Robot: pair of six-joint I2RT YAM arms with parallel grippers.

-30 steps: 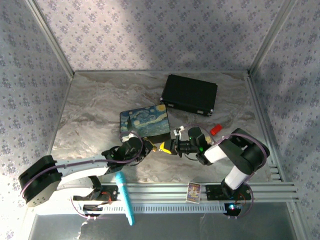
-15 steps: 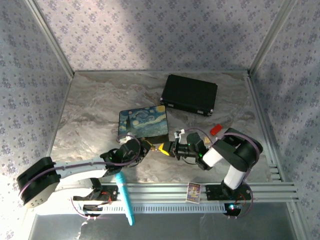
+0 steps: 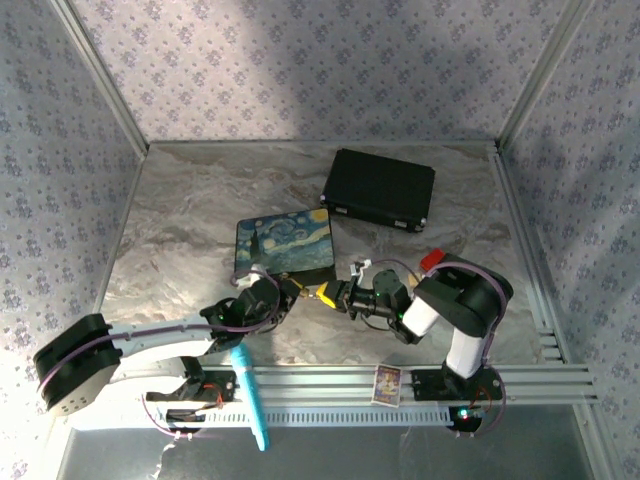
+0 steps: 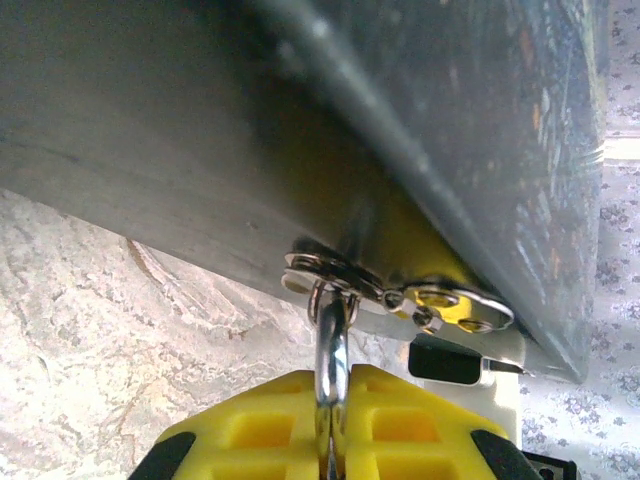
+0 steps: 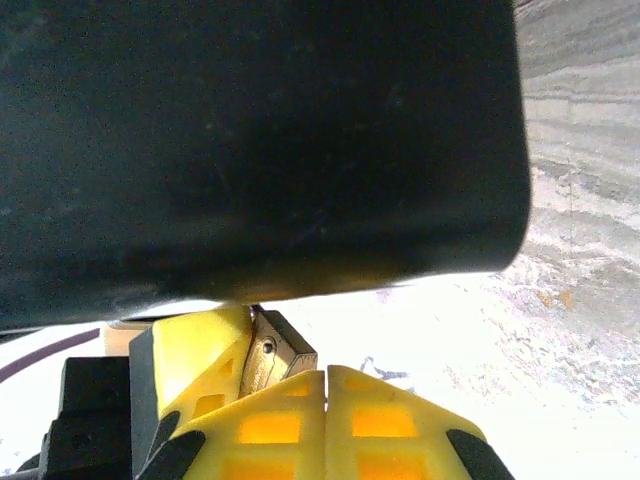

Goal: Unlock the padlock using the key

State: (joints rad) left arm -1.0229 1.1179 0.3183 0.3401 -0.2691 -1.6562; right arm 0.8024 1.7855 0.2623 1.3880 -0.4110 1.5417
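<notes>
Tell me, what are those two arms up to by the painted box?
They are working on the padlock that hangs from the latch of the painted box. The left gripper pinches its silver shackle between closed yellow fingers. The right gripper, also closed, sits right at the brass body from the other side. The key is hidden, so I cannot tell whether it is in the lock.
</notes>
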